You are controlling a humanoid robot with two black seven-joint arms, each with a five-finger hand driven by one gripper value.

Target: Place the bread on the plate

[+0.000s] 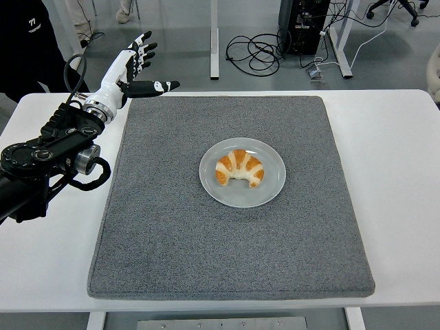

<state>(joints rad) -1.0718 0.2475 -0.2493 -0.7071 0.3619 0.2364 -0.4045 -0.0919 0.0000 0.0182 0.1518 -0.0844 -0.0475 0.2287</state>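
A golden, crescent-shaped bread (239,168) lies on the pale grey round plate (274,185), which sits on the grey mat near its middle. My left hand (143,67) is raised over the table's far left corner, well away from the plate. Its fingers (146,48) are spread and the thumb points right; it holds nothing. The right arm does not show.
The grey mat (227,254) covers most of the white table (399,206). A person in dark clothing (27,41) stands at the top left, beyond the table. Cables and desk legs lie on the floor behind.
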